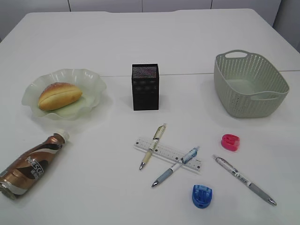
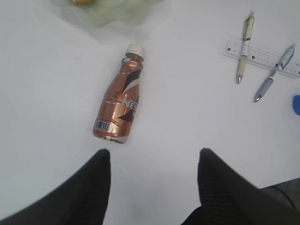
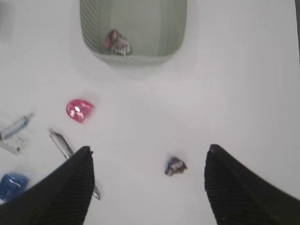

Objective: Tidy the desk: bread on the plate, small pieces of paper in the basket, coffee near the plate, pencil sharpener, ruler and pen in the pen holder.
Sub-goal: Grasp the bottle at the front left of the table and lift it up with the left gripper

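Left hand [image 2: 152,187] wide above coffee [image 2: 120,103], right hand [image 3: 147,183] wide over paper scrap [image 3: 175,166], bare desk [image 3: 243,93] around.

- The brown swirl-labelled coffee bottle [image 1: 29,165] lies with its base cut off by the exterior view's left edge.
- In the left wrist view the pale green ruffled plate [image 2: 117,10] is cropped by the top edge.
- In the right wrist view the crumpled scrap [image 3: 118,42] inside the grey-green perforated basket [image 3: 98,28] is too blurred to identify.

three pens [image 1: 153,146], two sharpeners [image 1: 230,142], two paper scraps [image 3: 176,166] — one ruler [image 1: 168,153]
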